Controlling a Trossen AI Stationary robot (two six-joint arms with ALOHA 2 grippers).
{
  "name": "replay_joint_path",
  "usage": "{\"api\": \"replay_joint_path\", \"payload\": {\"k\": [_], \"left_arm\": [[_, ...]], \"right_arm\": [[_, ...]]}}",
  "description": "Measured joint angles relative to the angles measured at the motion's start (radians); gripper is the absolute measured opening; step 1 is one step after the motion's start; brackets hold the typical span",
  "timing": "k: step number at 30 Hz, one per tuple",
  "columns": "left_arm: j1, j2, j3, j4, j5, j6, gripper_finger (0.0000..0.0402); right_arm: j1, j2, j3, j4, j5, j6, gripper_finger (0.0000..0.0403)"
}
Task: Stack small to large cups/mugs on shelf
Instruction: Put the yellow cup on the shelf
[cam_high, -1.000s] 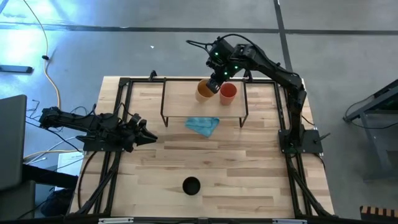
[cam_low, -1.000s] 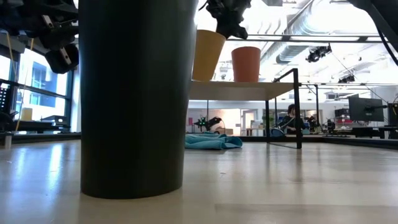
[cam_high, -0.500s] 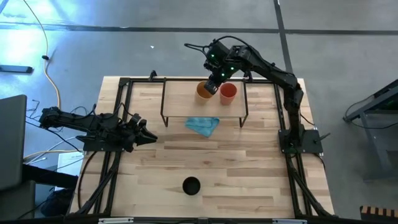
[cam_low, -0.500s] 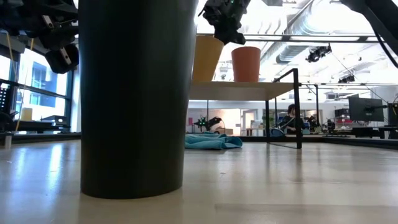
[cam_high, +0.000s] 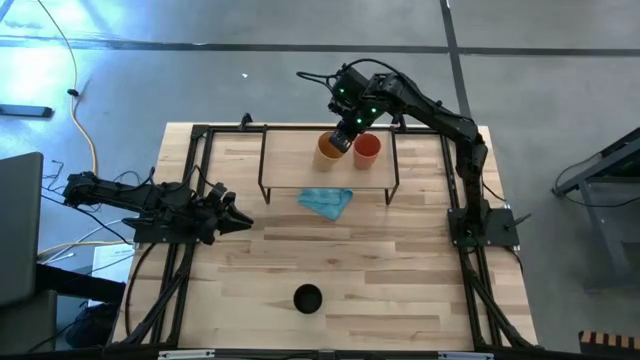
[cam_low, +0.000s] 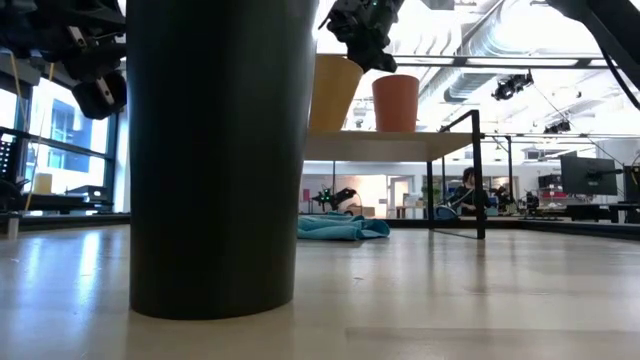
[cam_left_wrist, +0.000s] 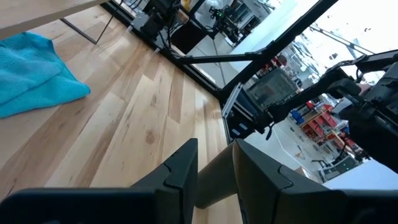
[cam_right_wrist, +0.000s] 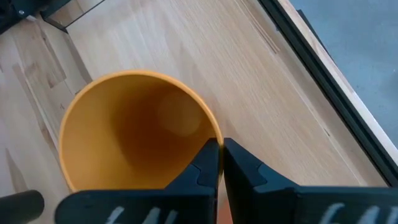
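The yellow-orange cup (cam_high: 326, 147) stands on the shelf (cam_high: 290, 165), left of the red-orange cup (cam_high: 367, 148). Both show in the low view, the yellow-orange cup (cam_low: 334, 92) and the red-orange cup (cam_low: 396, 102), bases on the shelf board (cam_low: 385, 145). My right gripper (cam_high: 346, 136) is above the yellow-orange cup, shut on its rim. The black cup (cam_high: 307, 299) stands on the table near the front edge and fills the low view's left (cam_low: 215, 150). My left gripper (cam_high: 238, 222) is open and empty over the table's left side. My right gripper pinches the yellow-orange cup's rim (cam_right_wrist: 210, 132) on the side toward the red-orange cup, one finger (cam_right_wrist: 204, 165) inside the cup and one outside. The fingers come from above, pointing down. The cup is nearly upright, mouth up, its base at the shelf board.
A light blue cloth (cam_high: 326, 202) lies on the table just in front of the shelf. The shelf's black legs (cam_high: 262, 185) stand at its corners. Black frame rails run along the table's left and right sides. A person sits far behind the table (cam_low: 468, 190).
My right gripper has gone down a little with the yellow-orange cup. The cup was tipped and now stands lower and more upright on the shelf.
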Motion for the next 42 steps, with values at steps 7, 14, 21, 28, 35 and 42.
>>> {"api": "replay_joint_path", "payload": {"k": [7,14,21,28,35,42], "left_arm": [[0.0,0.0,0.0,-0.022,0.001,0.0,0.0092],[0.0,0.0,0.0,-0.022,0.005,0.003,0.0092],[0.0,0.0,0.0,-0.023,0.004,0.007,0.0092],[0.0,0.0,0.0,-0.023,0.003,0.006,0.0092],[0.0,0.0,0.0,-0.022,-0.007,0.003,0.0092],[0.0,0.0,0.0,-0.021,-0.007,0.002,0.0092]], "right_arm": [[-0.01,0.0,0.0,-0.002,-0.001,0.0,0.0],[-0.02,0.001,0.066,-0.009,0.002,-0.004,0.0],[-0.027,-0.01,0.064,-0.043,-0.005,-0.001,0.0],[-0.026,-0.01,0.061,-0.055,-0.006,-0.004,0.0],[-0.023,0.006,0.061,-0.035,-0.01,0.002,0.0],[-0.019,0.013,0.061,-0.036,-0.014,-0.003,0.0]]}}
